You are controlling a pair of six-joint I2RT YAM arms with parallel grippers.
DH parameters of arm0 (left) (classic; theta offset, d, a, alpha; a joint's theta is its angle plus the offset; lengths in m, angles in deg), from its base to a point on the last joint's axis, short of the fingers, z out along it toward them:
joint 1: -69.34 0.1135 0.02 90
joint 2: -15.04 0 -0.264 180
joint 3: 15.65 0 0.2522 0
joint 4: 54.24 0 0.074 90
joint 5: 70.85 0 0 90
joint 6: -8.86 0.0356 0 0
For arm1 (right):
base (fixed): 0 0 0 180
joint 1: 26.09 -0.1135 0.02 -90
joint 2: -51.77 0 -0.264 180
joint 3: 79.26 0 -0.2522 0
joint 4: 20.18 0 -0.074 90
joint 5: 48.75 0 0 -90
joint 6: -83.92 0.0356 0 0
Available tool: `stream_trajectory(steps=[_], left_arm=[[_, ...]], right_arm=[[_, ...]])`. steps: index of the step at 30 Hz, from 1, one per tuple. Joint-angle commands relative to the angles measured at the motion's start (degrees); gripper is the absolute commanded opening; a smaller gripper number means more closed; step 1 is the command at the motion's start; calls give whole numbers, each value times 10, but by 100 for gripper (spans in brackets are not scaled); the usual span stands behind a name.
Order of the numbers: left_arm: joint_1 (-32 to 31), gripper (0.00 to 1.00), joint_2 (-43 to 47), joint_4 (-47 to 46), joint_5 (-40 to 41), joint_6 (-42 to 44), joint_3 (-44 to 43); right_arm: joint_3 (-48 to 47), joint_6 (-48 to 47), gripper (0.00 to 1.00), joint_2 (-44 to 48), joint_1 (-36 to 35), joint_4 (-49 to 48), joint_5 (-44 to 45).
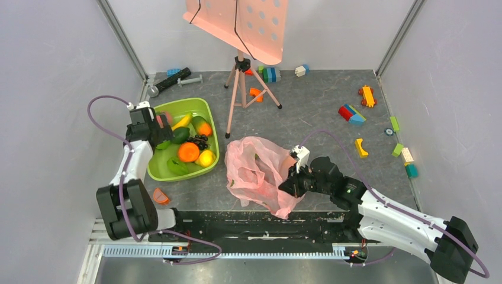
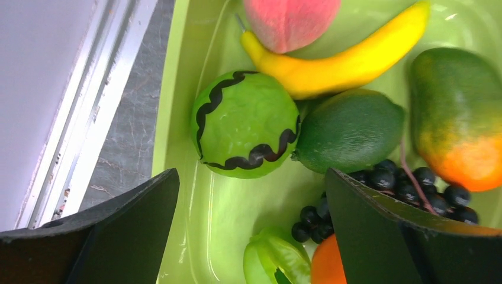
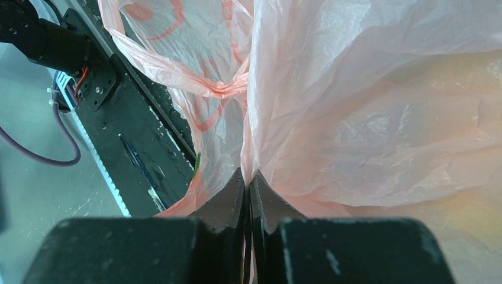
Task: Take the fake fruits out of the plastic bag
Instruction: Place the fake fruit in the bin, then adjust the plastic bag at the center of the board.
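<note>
The pink plastic bag (image 1: 256, 173) lies crumpled at the table's near middle. My right gripper (image 1: 291, 180) is shut on a fold of the bag (image 3: 355, 118), the film pinched between its closed tips (image 3: 247, 177). A green patch shows through the bag (image 1: 256, 157). My left gripper (image 1: 153, 127) is open and empty over the green tray (image 1: 208, 112), its fingers (image 2: 124, 225) apart above a small watermelon (image 2: 245, 124), a lime (image 2: 349, 130), a banana (image 2: 343, 56), a peach (image 2: 290, 21), a mango (image 2: 459, 112), black grapes (image 2: 408, 183), an orange (image 1: 188, 152) and a starfruit (image 2: 278, 260).
A pink perforated panel (image 1: 243, 23) on a tripod (image 1: 240, 89) stands behind the bag. Toy blocks (image 1: 351, 113) and a toy car (image 1: 367, 95) lie at the right. An orange slice (image 1: 160, 196) lies near the left arm's base. Tools (image 1: 171, 80) lie at the back left.
</note>
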Motion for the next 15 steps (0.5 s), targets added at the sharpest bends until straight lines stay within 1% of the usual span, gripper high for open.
stream_trajectory(steps=[1, 5, 7, 9, 11, 15], left_arm=[[-10, 98, 92, -12, -45, -3, -29], [-55, 98, 155, 1, -47, -15, -48], [-88, 97, 183, 5, -67, -24, -58], [-132, 96, 209, 4, -94, -32, -63], [-197, 95, 226, 11, -118, -30, -68], [-311, 93, 260, 35, -122, -39, -69]], right_arm=[[-4, 5, 7, -4, -3, -21, 16], [-13, 5, 6, -9, -3, -37, 25], [-24, 0, 6, -14, -3, -43, 27], [-41, -8, 6, -23, -3, -48, 25], [-57, -19, 6, -32, -3, -52, 20], [-83, -32, 6, -52, -3, -57, 15]])
